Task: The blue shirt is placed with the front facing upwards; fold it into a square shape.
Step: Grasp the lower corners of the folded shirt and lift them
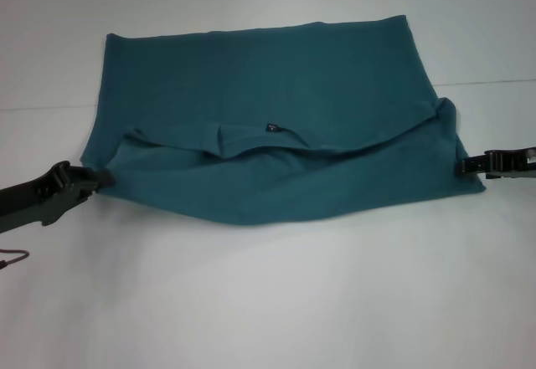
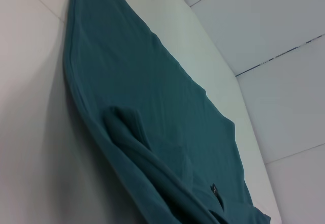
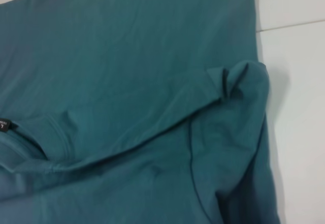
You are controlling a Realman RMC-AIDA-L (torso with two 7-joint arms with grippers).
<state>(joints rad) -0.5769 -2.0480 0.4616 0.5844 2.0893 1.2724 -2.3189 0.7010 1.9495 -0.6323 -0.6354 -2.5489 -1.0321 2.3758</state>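
Note:
The blue shirt [image 1: 268, 110] lies spread across the white table, teal and partly folded. Its near portion [image 1: 285, 181] is doubled over the rest, with the collar and a small black label [image 1: 272, 126] showing at the fold line. The label also shows in the left wrist view [image 2: 214, 188] and the right wrist view [image 3: 6, 126]. My left gripper [image 1: 102, 176] is at the folded layer's left end, touching the cloth edge. My right gripper [image 1: 466, 166] is at the right end, against the cloth. A bunched corner [image 3: 238, 79] stands up on the right side.
White table [image 1: 268, 302] surrounds the shirt on all sides, with a thin seam line [image 1: 494, 80] running across at the back. A small dark cable loop [image 1: 12, 258] lies near the left arm.

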